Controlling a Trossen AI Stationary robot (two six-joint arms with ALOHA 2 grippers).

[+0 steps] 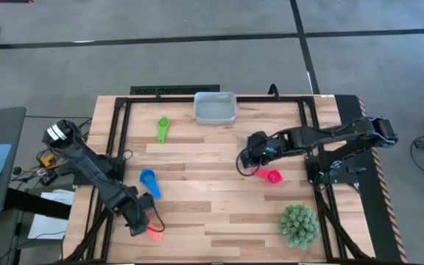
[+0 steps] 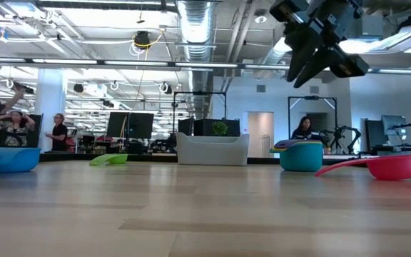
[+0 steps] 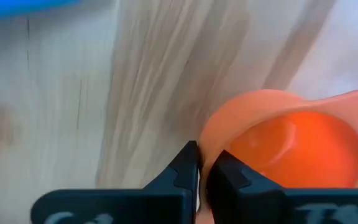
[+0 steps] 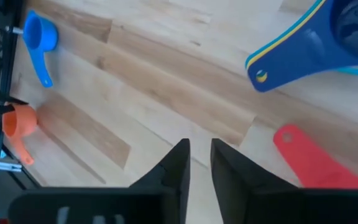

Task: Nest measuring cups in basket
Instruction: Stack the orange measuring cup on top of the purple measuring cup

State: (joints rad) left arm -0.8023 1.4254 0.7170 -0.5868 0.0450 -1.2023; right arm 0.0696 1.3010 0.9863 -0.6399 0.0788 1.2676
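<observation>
An orange-red measuring cup (image 3: 291, 143) sits near the table's front left, with my left gripper (image 3: 202, 168) shut on its rim. A blue cup (image 1: 147, 179) lies just beyond it and a green cup (image 1: 163, 129) farther back. The pale basket (image 1: 214, 108) stands at the far edge, middle. My right gripper (image 4: 197, 152) hangs in the air right of centre, open by a narrow gap with nothing in it. Below and beside it lie a pink cup (image 1: 272, 177) and a nested stack of a purple, a yellow and a teal cup (image 4: 328, 37). My left gripper pinches the orange-red cup's rim (image 3: 205, 149) on the side away from the handle. One finger (image 3: 229, 177) is inside the bowl and the other (image 3: 182, 171) is outside. The fingers come from above, pointing steeply down. The cup stands mouth up on the table.
A round spiky green plant (image 1: 298, 224) stands at the front right. Black frame rails (image 1: 116, 132) run along the table's left, right and far edges. Bare wood lies between the two arms in the middle of the table (image 1: 205, 191).
</observation>
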